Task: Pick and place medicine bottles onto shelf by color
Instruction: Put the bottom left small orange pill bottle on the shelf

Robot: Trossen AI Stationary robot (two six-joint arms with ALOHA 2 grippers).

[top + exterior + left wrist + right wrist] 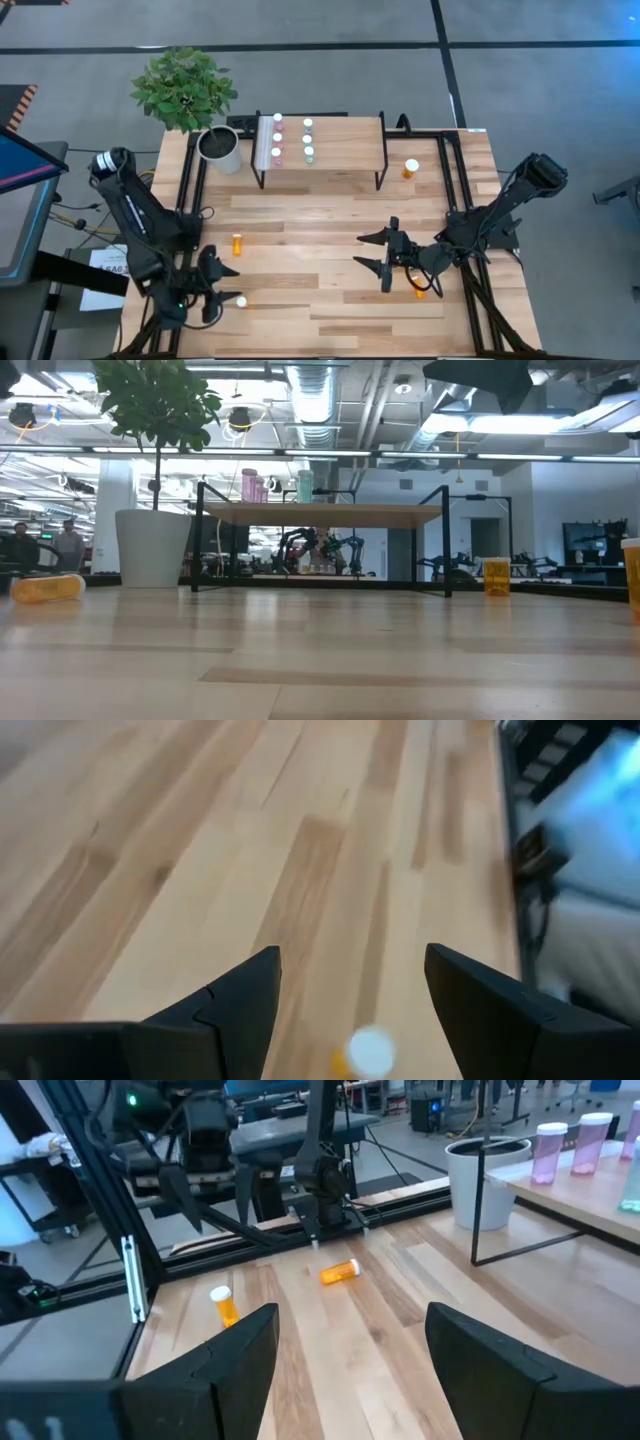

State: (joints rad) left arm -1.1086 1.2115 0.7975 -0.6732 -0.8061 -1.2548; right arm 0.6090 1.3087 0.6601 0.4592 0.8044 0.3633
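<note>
From above you see the shelf (330,140) at the far middle of the tabletop (330,300), with six bottles on its left part: three pink ones (277,138) in one row and three teal ones (308,139) in the row beside it. The low view shows these only as a cluster on the shelf top, but it shows the shelf's thin black legs in profile.

Four orange bottles are off the shelf. One upright bottle (411,169) stands just right of the shelf. One lying bottle (237,244) rests on its side left of centre. Your left tool (218,288) is open and empty at the near left, and the left wrist view shows a white-capped orange bottle (365,1053) between its fingers (240,1005), not gripped. Your right tool (382,256) is also open and holds nothing; a fourth orange bottle (420,291) lies by its arm, seen also at the right edge of the low view. The right wrist view looks across at the lying bottle, the standing one and the plant pot (480,1180)
</note>
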